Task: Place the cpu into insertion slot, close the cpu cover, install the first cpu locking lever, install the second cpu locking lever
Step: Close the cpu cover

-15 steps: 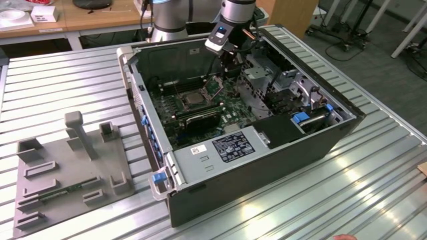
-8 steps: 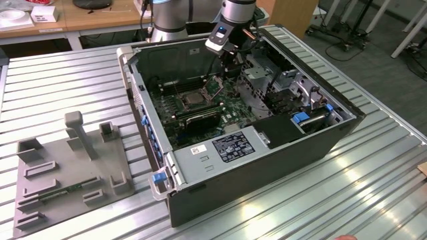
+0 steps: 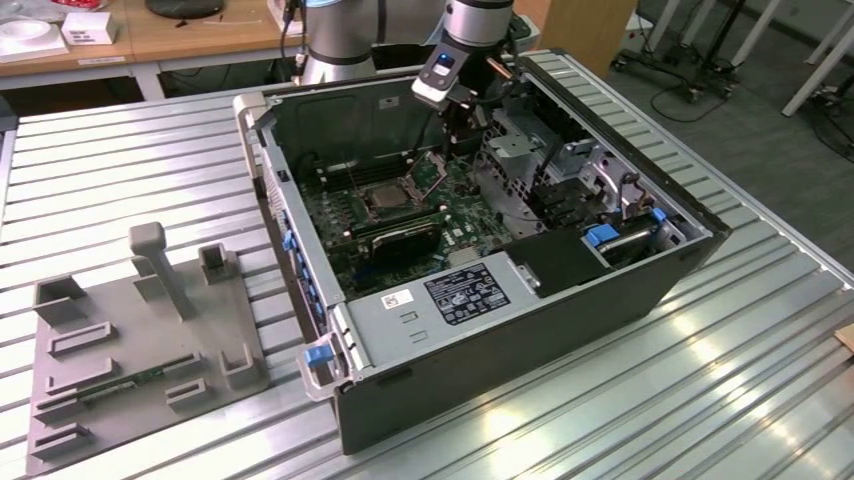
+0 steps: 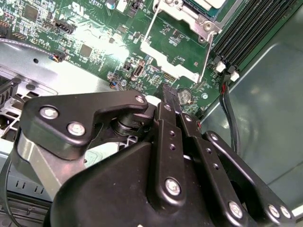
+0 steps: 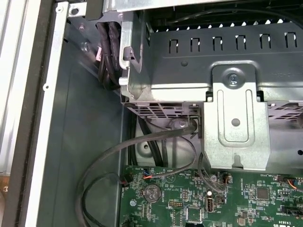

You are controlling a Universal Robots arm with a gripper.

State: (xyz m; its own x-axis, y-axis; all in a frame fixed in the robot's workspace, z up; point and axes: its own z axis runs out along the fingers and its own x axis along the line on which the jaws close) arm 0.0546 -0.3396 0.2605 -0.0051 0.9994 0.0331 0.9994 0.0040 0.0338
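1. The open black computer case [image 3: 534,330] lies on its side on the ribbed metal tabletop [image 3: 721,400], so the green motherboard [image 3: 467,215] faces up within the arm's reach.
2. The small pale square cpu [image 3: 388,196] looks seated in the dark, silver-rimmed insertion slot [image 3: 358,205].
3. The silvery hinged cpu cover [image 4: 163,53] is swung open, off the slot, leaving the chip bare.
4. The black gripper [image 4: 169,91] hangs just beside the cover's free edge, its fingers [image 4: 165,120] pressed together on nothing. By my judgement that narrow tip suits nudging a thin plate rather than grasping.
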